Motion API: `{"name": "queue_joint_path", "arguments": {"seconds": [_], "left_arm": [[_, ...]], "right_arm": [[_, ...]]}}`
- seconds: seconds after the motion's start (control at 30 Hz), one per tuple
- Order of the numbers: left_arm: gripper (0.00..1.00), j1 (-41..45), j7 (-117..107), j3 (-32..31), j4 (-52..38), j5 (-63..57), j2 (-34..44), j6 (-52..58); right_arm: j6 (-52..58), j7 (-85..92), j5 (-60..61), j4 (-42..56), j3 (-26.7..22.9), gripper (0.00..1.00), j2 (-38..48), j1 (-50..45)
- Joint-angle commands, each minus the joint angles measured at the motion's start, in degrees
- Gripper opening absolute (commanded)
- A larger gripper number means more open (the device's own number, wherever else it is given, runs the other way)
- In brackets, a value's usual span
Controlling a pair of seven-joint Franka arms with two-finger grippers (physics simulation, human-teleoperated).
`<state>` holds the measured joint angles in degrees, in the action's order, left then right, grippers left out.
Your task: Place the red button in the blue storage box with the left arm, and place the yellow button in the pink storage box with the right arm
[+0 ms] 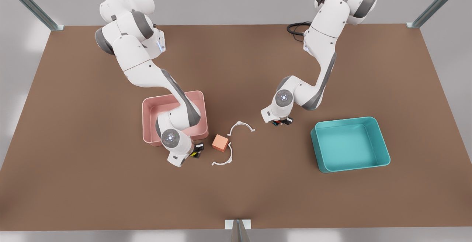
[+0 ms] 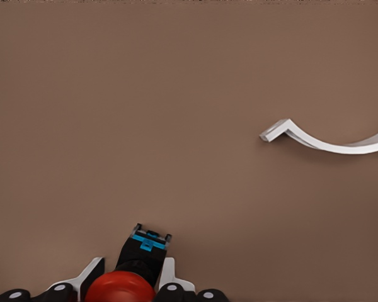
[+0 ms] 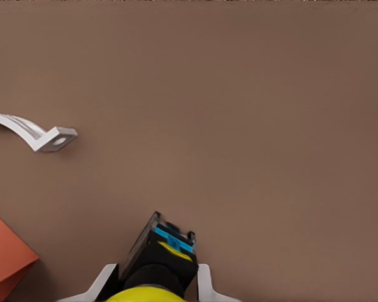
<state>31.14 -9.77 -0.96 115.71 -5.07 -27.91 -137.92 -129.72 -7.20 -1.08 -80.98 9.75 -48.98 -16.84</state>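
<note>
In the left wrist view my left gripper [image 2: 130, 280] is shut on the red button [image 2: 118, 288], whose black body with a blue tip points at the table. In the front view this gripper [image 1: 282, 123] hangs low at the front view's right of centre, left of the blue storage box [image 1: 319, 149]. My right gripper [image 3: 152, 283] is shut on the yellow button [image 3: 152, 290]. The front view shows that gripper [image 1: 195, 153] just in front of the pink storage box [image 1: 148, 124], with a bit of yellow at its fingers.
An orange block [image 1: 220, 142] lies between the two grippers, close to the right gripper. Two white curved brackets [image 1: 241, 125] [image 1: 224, 159] lie beside it on the brown table. A black cable [image 1: 297, 28] sits at the table's far edge.
</note>
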Motion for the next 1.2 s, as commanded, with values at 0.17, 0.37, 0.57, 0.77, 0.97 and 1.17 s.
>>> {"name": "queue_joint_path", "arguments": {"seconds": [0.17,0.37,0.57,0.77,0.97,1.17], "left_arm": [[0.48,-0.7,-0.9,2.6,-1.5,0.2,9.3,9.2],[0.47,-15.8,21.2,2.6,-1.6,0.4,16.3,15.1],[0.47,-27.3,38.7,2.6,-13.0,0.5,5.1,14.7],[1.0,-27.5,38.1,2.5,-14.9,2.3,-0.3,15.4],[1.0,-26.0,7.6,1.4,-35.8,9.0,6.0,44.6],[1.0,-29.3,-4.2,-1.7,-35.6,5.8,19.6,51.4]], "right_arm": [[7.4,-1.7,-0.1,0.0,0.0,0.46,9.2,0.4],[13.9,-1.6,-0.1,-21.3,0.0,0.46,29.1,1.2],[8.8,-1.5,-0.1,-35.9,0.2,0.51,35.6,2.3],[8.0,-1.3,-0.1,-33.9,-0.3,0.93,33.9,2.6],[28.1,-1.0,-0.6,-3.9,-0.5,1.0,33.8,13.5],[33.7,3.2,-2.4,-0.9,-0.3,1.0,35.3,20.9]]}}
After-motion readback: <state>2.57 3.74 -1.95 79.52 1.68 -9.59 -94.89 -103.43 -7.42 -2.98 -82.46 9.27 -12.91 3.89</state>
